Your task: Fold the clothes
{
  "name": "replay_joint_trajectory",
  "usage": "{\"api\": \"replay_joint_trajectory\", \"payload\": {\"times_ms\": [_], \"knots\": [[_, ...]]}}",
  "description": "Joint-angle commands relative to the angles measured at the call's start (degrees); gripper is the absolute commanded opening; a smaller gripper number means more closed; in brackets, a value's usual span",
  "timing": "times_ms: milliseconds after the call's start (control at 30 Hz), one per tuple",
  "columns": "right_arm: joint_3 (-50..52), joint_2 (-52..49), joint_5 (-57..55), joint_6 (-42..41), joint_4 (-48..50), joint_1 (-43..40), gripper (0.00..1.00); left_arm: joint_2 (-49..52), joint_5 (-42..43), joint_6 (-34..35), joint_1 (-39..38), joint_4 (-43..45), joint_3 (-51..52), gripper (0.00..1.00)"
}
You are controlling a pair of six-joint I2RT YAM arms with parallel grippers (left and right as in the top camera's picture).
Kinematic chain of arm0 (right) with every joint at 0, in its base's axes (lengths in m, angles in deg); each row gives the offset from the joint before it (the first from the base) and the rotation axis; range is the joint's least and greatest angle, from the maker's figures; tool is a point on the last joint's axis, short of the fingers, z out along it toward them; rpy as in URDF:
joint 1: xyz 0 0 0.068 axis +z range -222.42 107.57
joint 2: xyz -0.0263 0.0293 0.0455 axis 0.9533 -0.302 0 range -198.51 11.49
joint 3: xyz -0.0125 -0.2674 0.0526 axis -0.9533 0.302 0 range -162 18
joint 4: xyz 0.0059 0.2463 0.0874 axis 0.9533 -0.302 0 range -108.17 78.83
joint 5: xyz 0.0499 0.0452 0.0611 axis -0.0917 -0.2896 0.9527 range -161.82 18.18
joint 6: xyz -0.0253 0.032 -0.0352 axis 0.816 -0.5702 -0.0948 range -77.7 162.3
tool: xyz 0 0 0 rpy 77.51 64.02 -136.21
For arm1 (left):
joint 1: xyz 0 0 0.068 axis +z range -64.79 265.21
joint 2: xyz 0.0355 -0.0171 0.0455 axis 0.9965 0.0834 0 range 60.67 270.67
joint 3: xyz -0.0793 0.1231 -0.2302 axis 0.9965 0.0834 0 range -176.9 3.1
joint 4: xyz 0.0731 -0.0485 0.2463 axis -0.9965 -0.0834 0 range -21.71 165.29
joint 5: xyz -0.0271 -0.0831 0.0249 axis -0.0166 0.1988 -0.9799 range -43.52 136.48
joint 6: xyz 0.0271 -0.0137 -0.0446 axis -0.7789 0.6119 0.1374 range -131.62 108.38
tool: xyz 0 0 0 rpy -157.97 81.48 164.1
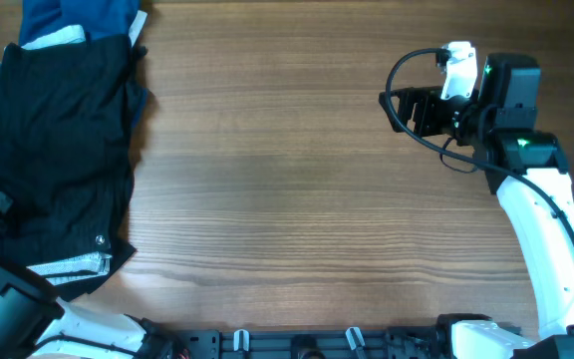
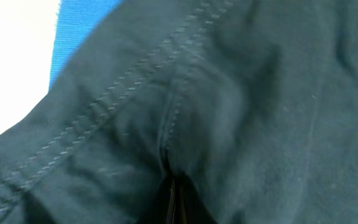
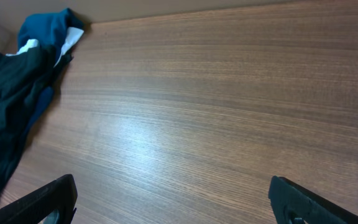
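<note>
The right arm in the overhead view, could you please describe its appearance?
The right arm is mostly white and curved, with black blocky joints, green lights and a looping black cable. Its fingers are black.

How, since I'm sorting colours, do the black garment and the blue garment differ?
The black garment lies on top, showing most of itself; the blue garment lies beneath, peeking out at the edges. The black garment covers more table than the blue garment's visible part. Both sit rumpled, unfolded, at the table's left side.
</note>
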Motion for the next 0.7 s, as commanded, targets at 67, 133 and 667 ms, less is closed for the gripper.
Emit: {"api": "replay_joint_trajectory", "payload": {"times_ms": [67, 133, 667], "knots": [[-0.5, -0.1, -0.3, 1.2, 1.5, 0.3, 1.00, -2.5, 13.0, 4.0, -4.1, -0.5, -0.5, 0.04], [-0.5, 0.0, -0.3, 1.2, 1.6, 0.3, 1.00, -4.6, 16.2, 4.0, -6.7, -1.1, -0.5, 0.04], [-5.7, 5.1, 1.5, -5.0, 0.7, -9.1, 1.00, -13.6, 19.9, 17.4, -61.9, 12.6, -0.5, 0.04]]}}
